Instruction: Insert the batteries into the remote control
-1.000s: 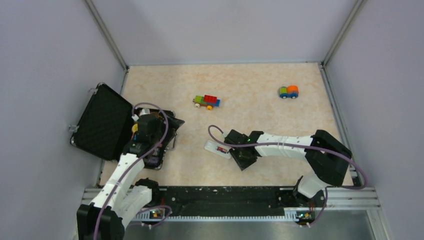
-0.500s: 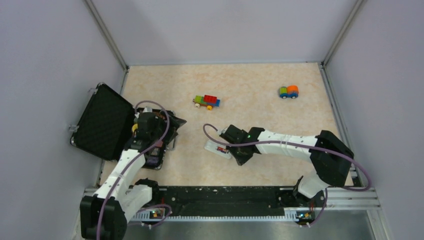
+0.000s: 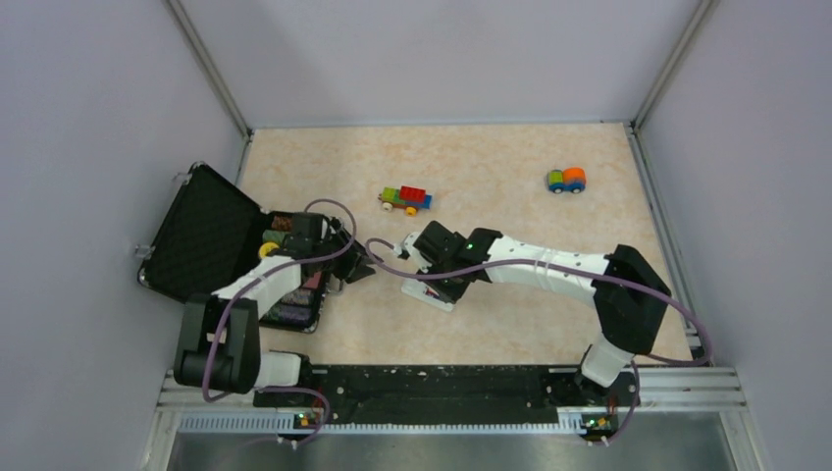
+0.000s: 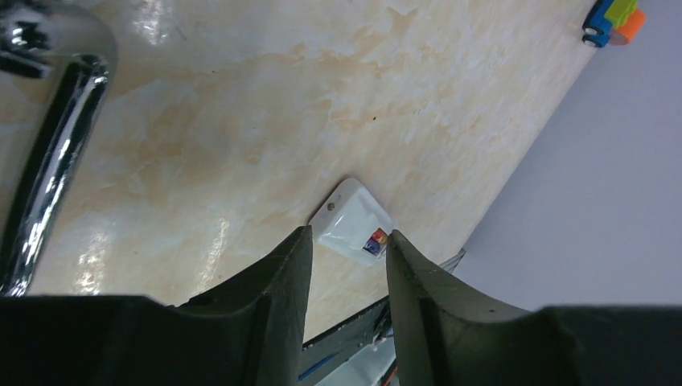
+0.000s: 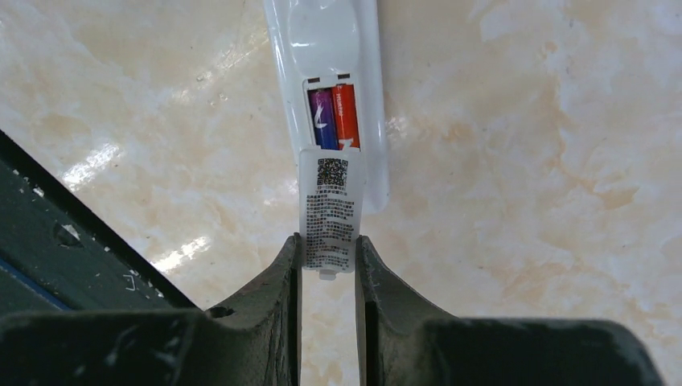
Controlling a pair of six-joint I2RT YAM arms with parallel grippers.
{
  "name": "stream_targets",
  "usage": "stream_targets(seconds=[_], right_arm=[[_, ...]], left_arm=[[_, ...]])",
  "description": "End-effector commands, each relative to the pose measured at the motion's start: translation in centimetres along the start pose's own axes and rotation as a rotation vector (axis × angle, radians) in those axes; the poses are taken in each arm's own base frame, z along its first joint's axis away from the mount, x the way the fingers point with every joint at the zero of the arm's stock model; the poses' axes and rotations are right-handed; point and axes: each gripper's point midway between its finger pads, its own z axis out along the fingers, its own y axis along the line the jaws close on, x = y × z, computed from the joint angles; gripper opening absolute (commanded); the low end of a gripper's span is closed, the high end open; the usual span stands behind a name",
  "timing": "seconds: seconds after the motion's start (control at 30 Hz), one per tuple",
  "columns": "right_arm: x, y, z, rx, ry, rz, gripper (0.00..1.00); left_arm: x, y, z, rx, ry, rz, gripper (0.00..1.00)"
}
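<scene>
The white remote control [image 5: 330,40] lies back-up on the table, its compartment open. Both batteries sit inside it side by side, one purple [image 5: 322,119] and one red-orange [image 5: 345,117]. My right gripper [image 5: 329,245] is shut on the white back cover [image 5: 329,209], whose front edge rests over the compartment's near end. In the top view the right gripper [image 3: 432,257] hovers over the remote control [image 3: 437,297]. My left gripper [image 3: 365,267] hangs just left of it, jaws narrowly open on nothing. In the left wrist view the remote control [image 4: 354,225] lies beyond the left gripper [image 4: 348,241].
An open black case [image 3: 201,240] holding chips lies at the left; its chrome handle [image 4: 48,161] shows beside the left gripper. A multicoloured brick car [image 3: 406,199] and a small toy car [image 3: 566,181] stand farther back. The black rail [image 3: 432,383] runs along the near edge.
My left arm has swung from over the case rightward toward the remote, its jaws narrowing. My right gripper has moved left and farther back over the remote, holding the cover.
</scene>
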Motion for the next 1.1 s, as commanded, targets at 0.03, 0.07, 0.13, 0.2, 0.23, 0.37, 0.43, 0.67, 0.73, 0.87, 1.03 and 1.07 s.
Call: stream_targets(seconds=[0.03,0.07,0.13,0.2,0.23,0.37,0.43,0.67,0.73,0.87,1.03,1.07], right_arm=[[-1.4,-0.6,0.1,0.027,0.041,-0.114,0.10],[-1.6,-0.6,0.3,0.027,0.049,-0.123,0.10],[-1.6,-0.7,0.5,0.030,0.073,-0.138,0.10],[-1.7,-0.9,0.8,0.032,0.095,-0.155,0.10],[-1.7,-0.9,0.9,0.034,0.104,-0.164,0.10],[-1.8,-0.9,1.2,0.031,0.136,-0.194,0.10],[-1.5,-0.7,1.5,0.022,0.156,-0.203,0.10],[-1.1,0.4,2.0,-0.027,0.186,-0.223,0.11],[-1.1,0.6,2.3,-0.032,0.191,-0.224,0.11],[-1.6,1.0,2.7,-0.041,0.181,-0.212,0.11],[-2.0,0.5,3.4,0.002,0.171,-0.186,0.11],[-2.1,0.5,3.4,0.004,0.168,-0.183,0.11]], left_arm=[[-0.2,-3.0,0.5,0.114,0.090,0.081,0.43],[-0.2,-2.9,0.7,0.107,0.093,0.088,0.43],[-0.4,-2.9,0.9,0.101,0.104,0.093,0.43],[-0.4,-2.7,1.3,0.096,0.117,0.090,0.43],[-0.5,-2.7,1.5,0.094,0.120,0.086,0.43],[-0.6,-2.4,2.1,0.086,0.128,0.081,0.42],[-0.8,-2.4,2.3,0.081,0.125,0.084,0.43],[-1.0,-2.1,2.5,0.070,0.125,0.094,0.42],[-0.9,-1.9,2.7,0.064,0.127,0.091,0.42],[-0.9,-1.7,2.8,0.061,0.132,0.088,0.42],[-1.0,-1.6,2.8,0.057,0.127,0.087,0.42],[-0.9,-1.5,2.8,0.056,0.129,0.087,0.42]])
